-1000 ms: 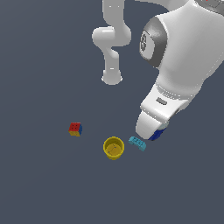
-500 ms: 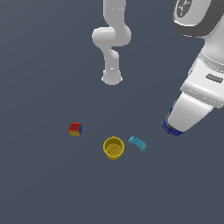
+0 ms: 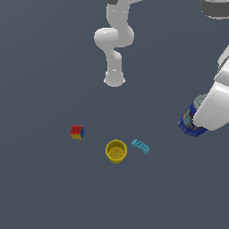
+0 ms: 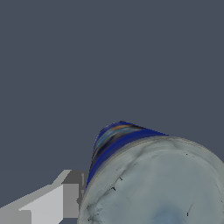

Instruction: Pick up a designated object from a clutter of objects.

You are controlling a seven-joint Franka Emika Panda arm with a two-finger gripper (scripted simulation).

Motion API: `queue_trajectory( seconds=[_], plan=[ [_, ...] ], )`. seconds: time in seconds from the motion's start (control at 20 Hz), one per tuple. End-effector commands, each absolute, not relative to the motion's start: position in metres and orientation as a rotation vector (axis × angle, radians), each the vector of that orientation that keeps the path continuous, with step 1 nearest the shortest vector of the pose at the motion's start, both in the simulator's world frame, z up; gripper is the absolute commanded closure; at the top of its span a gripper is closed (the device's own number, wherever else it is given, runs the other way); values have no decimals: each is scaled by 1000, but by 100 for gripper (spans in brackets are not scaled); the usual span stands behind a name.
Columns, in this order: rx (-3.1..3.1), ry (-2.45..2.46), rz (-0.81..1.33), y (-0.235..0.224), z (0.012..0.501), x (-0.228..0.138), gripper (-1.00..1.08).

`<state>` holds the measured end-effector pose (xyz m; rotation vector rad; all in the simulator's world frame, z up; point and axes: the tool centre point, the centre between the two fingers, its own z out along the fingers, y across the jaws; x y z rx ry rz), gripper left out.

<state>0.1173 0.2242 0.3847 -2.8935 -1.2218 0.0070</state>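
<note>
The designated object, a dark-blue can [image 3: 189, 121] with a grey-silver lid, hangs at the exterior view's right edge, well clear of the rest of the clutter. My gripper [image 3: 195, 119] is shut on it, and the white hand covers the fingers there. In the wrist view the can [image 4: 148, 183] fills the near corner, lid toward the camera, with one grey finger [image 4: 65, 199] pressed against its side. The other finger is hidden behind the can.
The yellow cup [image 3: 116, 151] stands open-side up on the floor, with the cyan studded brick [image 3: 140, 146] just to its right in the exterior view. The red-yellow-blue puzzle cube [image 3: 77, 132] lies further left. The arm's base [image 3: 114, 79] stands behind them.
The arm has swung toward the exterior view's right with the can in its grip, away from the brick and cup. The cup, brick and cube have not moved.
</note>
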Motion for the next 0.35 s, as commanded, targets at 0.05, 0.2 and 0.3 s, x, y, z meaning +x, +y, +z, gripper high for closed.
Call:
queue_trajectory(
  seconds=[0.05, 0.2, 0.3],
  plan=[
    [-2894, -1221, 0, 228, 392, 119, 108],
    [-2894, -1222, 0, 230, 394, 120, 108],
    [-2894, -1222, 0, 230, 394, 120, 108]
  ],
)
